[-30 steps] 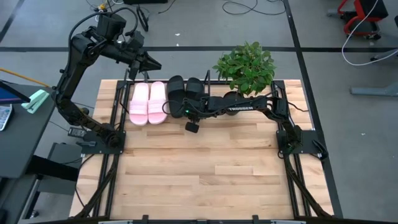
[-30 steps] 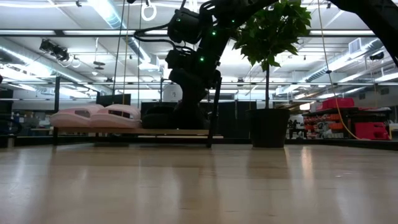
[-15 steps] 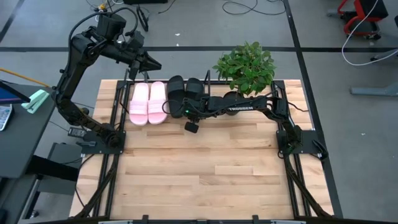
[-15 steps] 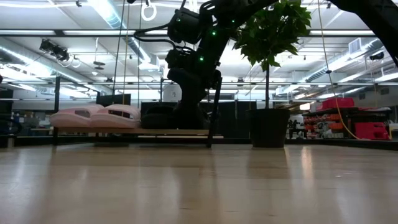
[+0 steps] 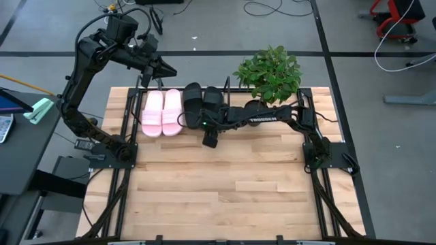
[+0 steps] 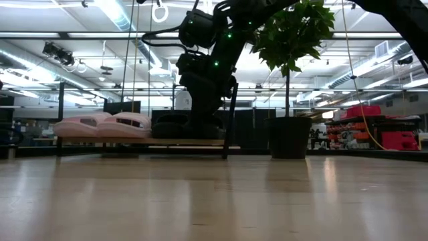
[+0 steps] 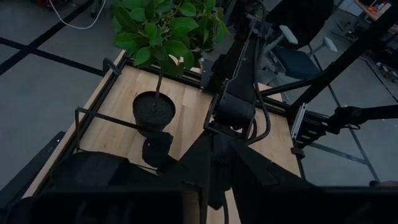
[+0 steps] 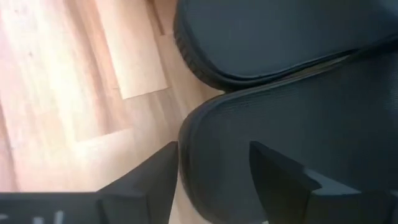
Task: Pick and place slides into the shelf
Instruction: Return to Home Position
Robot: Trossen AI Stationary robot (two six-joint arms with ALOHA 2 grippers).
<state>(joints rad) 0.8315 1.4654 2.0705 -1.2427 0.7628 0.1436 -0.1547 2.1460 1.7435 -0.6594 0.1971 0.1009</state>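
Edging back slightly, the right gripper (image 8: 213,149) hangs open and empty over the black slides (image 5: 199,100), racked beside the pink slides (image 5: 162,112) on the shelf (image 6: 61,120); judging by this, only homing remains, left gripper (image 5: 163,68) raised behind.

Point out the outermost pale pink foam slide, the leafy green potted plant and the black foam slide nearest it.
Outermost pale pink foam slide (image 5: 153,113): high view, its middle.
Leafy green potted plant (image 5: 269,73): high view, foliage centre.
Black foam slide (image 5: 213,94): high view, its uncovered part.
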